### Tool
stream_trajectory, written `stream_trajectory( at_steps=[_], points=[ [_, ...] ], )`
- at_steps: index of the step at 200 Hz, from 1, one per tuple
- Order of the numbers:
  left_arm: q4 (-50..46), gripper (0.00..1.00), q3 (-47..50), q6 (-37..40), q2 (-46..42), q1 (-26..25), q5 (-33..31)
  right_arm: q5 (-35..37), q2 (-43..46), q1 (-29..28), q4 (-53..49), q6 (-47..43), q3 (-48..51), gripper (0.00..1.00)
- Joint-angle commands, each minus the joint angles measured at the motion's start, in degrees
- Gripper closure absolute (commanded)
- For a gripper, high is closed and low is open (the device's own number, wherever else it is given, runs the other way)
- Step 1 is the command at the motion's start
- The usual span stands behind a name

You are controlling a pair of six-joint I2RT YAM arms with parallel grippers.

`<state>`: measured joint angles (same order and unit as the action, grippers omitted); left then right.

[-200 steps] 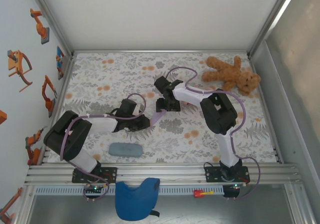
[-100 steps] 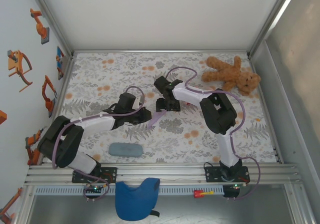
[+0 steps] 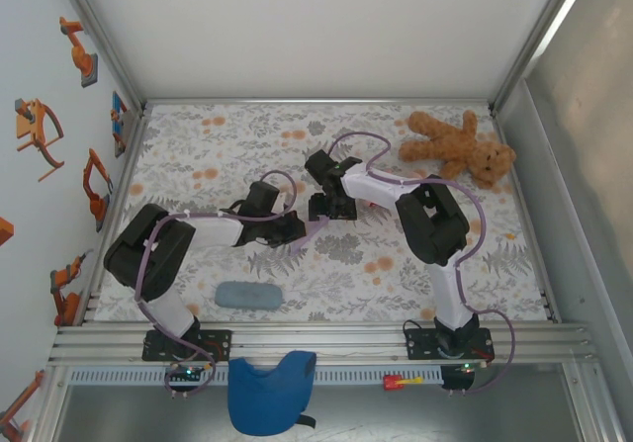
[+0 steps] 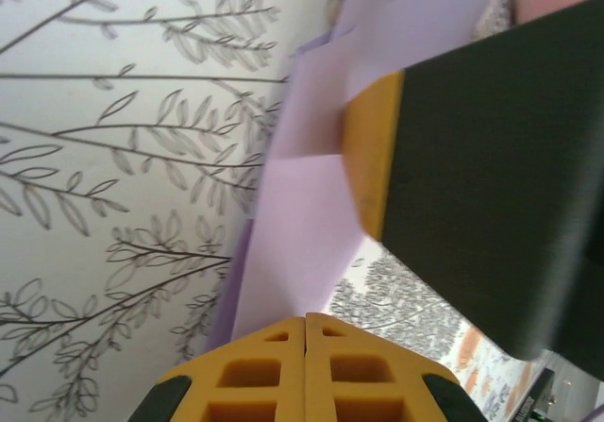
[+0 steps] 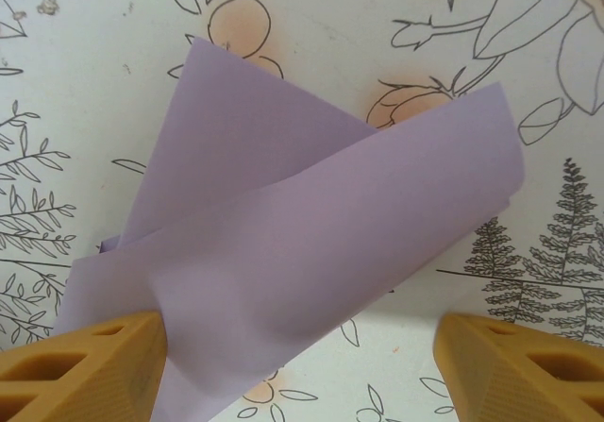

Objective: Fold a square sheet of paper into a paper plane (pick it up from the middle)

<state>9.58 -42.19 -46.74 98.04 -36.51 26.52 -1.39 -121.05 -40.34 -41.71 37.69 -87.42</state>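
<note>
The square sheet of paper (image 3: 316,228) is pale lavender, folded over and curled, and lies mid-table between both grippers. In the left wrist view my left gripper (image 4: 305,320) has its yellow jaws pressed together on the near edge of the paper (image 4: 311,224), which rises away from the tips. My left gripper (image 3: 300,231) meets the sheet from the left. My right gripper (image 3: 331,210) hangs just behind the sheet. In the right wrist view my right gripper (image 5: 300,370) is wide open over the paper (image 5: 311,243), and its left fingertip (image 5: 104,365) touches the sheet.
A brown teddy bear (image 3: 460,147) lies at the back right. A grey-blue oblong pad (image 3: 247,295) rests near the front left of the floral tablecloth (image 3: 415,264). A blue cloth piece (image 3: 269,391) hangs off the front rail. Metal frame walls bound the table.
My left gripper has closed and its arm has swung in toward the paper, whose near end lifted slightly. The right arm has stayed still and open.
</note>
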Motion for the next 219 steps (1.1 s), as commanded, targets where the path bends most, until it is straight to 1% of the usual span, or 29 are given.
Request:
stream_trajectory(
  at_steps=[1,27,51,88,114,140,160,167,181,195,207,219],
  points=[
    [-1.4,0.96,-0.2,-1.6,0.8,-0.3,-1.2,-0.7,-7.2,0.5,-0.7,1.0,4.9,0.24],
    [-4.0,0.97,0.3,-1.9,1.3,-0.3,-3.2,-0.9,-6.6,0.6,-0.8,1.1,4.9,0.24],
    [-6.7,0.98,0.8,-1.7,1.7,-0.3,-4.8,-1.3,-3.8,0.9,-0.7,1.1,4.7,0.24],
    [-7.4,0.99,1.5,-1.7,2.2,-0.3,-5.2,-2.2,7.2,2.3,2.4,0.3,6.6,0.24],
    [-7.6,0.99,1.5,-1.6,2.0,-0.2,-5.3,-4.3,15.1,3.2,6.8,-0.3,11.4,0.23],
    [-7.6,0.99,1.5,-1.5,2.1,-0.2,-5.2,-6.8,20.6,3.2,13.1,-0.8,16.8,0.27],
    [-7.8,1.00,1.6,-1.3,2.1,-0.2,-5.2,-10.4,22.7,3.2,18.9,-0.4,20.1,0.35],
    [-7.7,0.99,1.5,-1.2,2.1,-0.2,-5.2,-11.6,22.8,3.1,20.8,-0.1,20.8,0.41],
    [-7.9,0.99,1.4,-0.9,2.1,-0.2,-4.9,-14.1,22.1,2.5,23.9,0.4,21.2,0.55],
    [-8.0,0.99,1.3,-0.5,2.1,-0.2,-4.6,-14.6,20.3,1.4,25.2,0.8,20.5,0.66],
    [-7.8,0.99,1.2,-0.1,2.0,-0.2,-4.2,-15.3,18.3,0.5,25.7,0.8,19.5,0.71],
    [-8.0,0.99,1.1,0.2,1.8,-0.2,-4.0,-15.1,16.8,-0.3,26.5,1.1,18.7,0.72]
  ],
)
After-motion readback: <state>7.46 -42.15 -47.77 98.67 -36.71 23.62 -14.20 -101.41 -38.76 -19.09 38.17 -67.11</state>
